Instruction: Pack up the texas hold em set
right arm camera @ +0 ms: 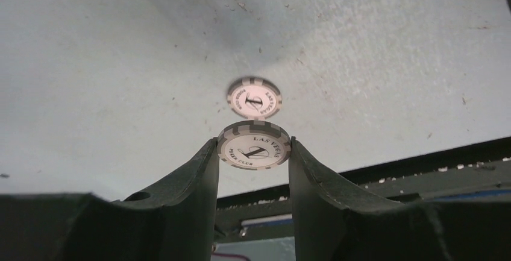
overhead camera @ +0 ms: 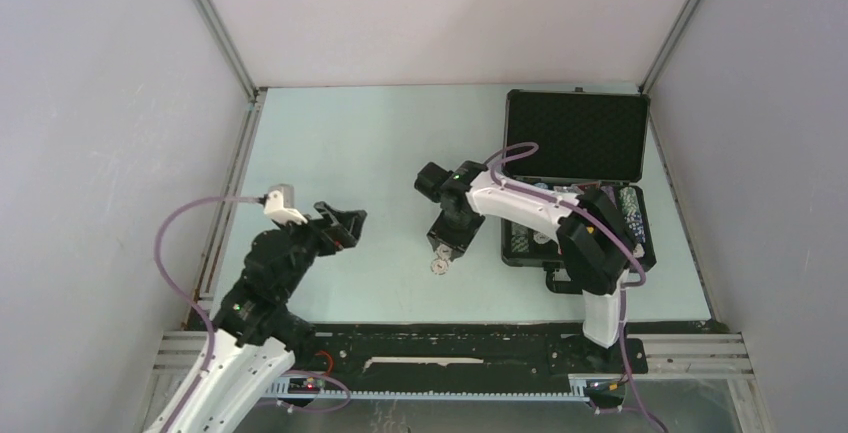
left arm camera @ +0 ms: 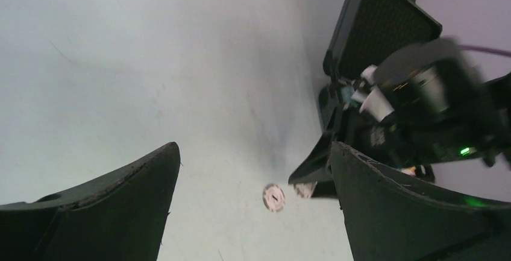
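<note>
The black case (overhead camera: 575, 133) stands open at the back right, its foam-lined lid up, with chip rows (overhead camera: 630, 215) in its base. My right gripper (right arm camera: 253, 147) is shut on a white and grey poker chip (right arm camera: 254, 152), held by its edges just above the table. A second matching chip (right arm camera: 254, 98) lies flat on the table just beyond it. In the top view my right gripper (overhead camera: 445, 249) is left of the case, over that loose chip (overhead camera: 438, 266). My left gripper (overhead camera: 340, 225) is open and empty, left of the chips. Card decks and buttons are hidden.
The left wrist view shows the loose chip (left arm camera: 274, 197) on the pale table (left arm camera: 150, 62), the right arm (left arm camera: 422, 92) and the case lid (left arm camera: 385, 26) behind it. Grey walls close in the table. A black rail (overhead camera: 450, 338) runs along the near edge.
</note>
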